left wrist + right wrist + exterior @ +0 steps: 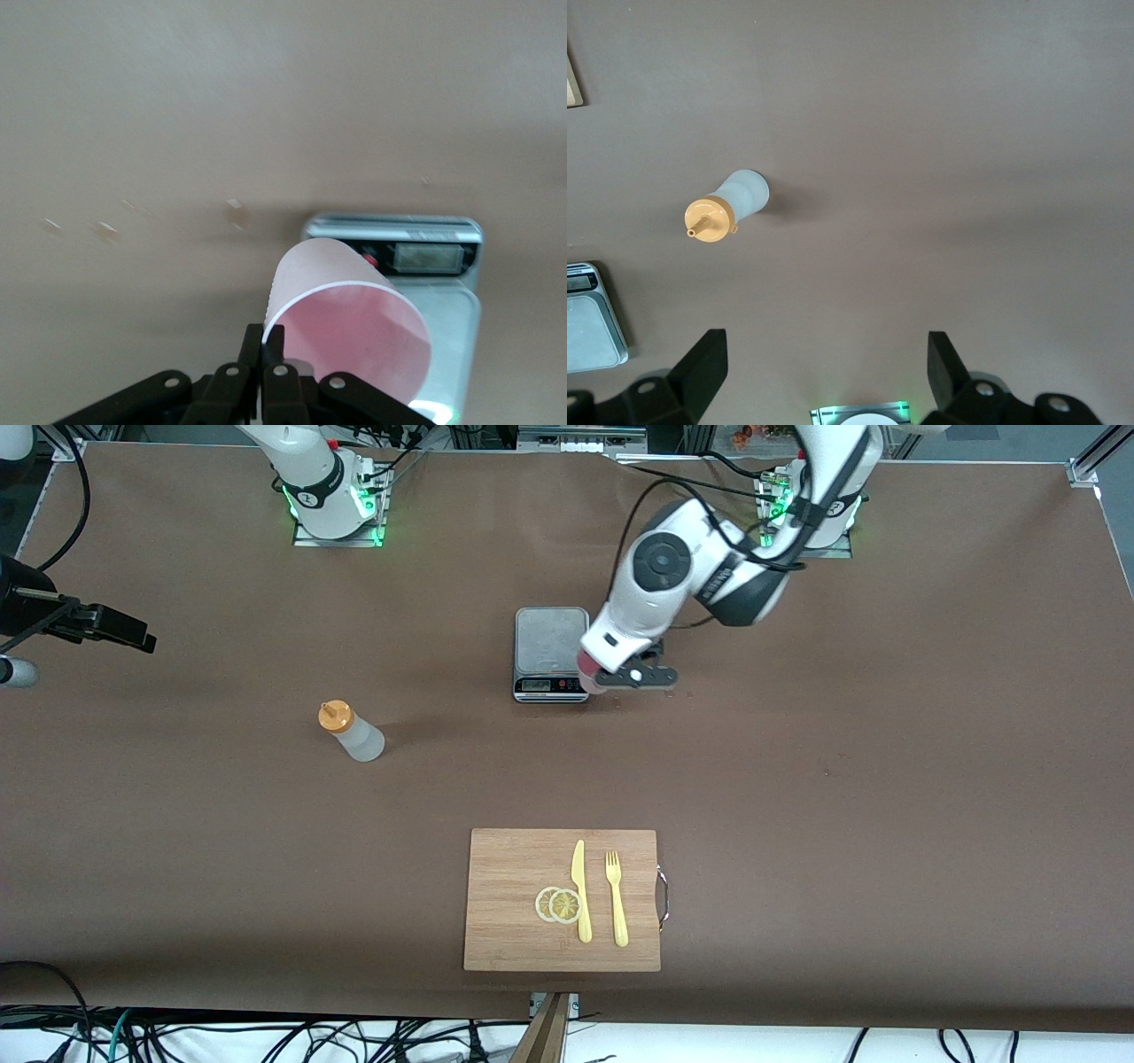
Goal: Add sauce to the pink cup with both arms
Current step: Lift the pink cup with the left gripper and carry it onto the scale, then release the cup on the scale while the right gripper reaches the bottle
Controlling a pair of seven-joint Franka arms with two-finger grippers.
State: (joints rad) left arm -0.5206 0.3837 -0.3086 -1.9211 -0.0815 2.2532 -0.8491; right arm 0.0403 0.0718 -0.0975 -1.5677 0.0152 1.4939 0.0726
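The left gripper (263, 343) pinches the rim of the pink cup (354, 326) between its two fingers, which are close together. It holds the cup up in the air, over the display edge of the grey scale (551, 654) and the table just beside it.

The right gripper (824, 354) waits high over the brown table (842, 779), with its fingers spread wide and nothing between them.

The sauce bottle (351, 731) stands alone on the table, toward the right arm's end, well apart from the scale.

Nearer the front camera lies a wooden board (514, 903). On it are two lemon slices (559, 904), a yellow knife (580, 891) and a yellow fork (616, 899).
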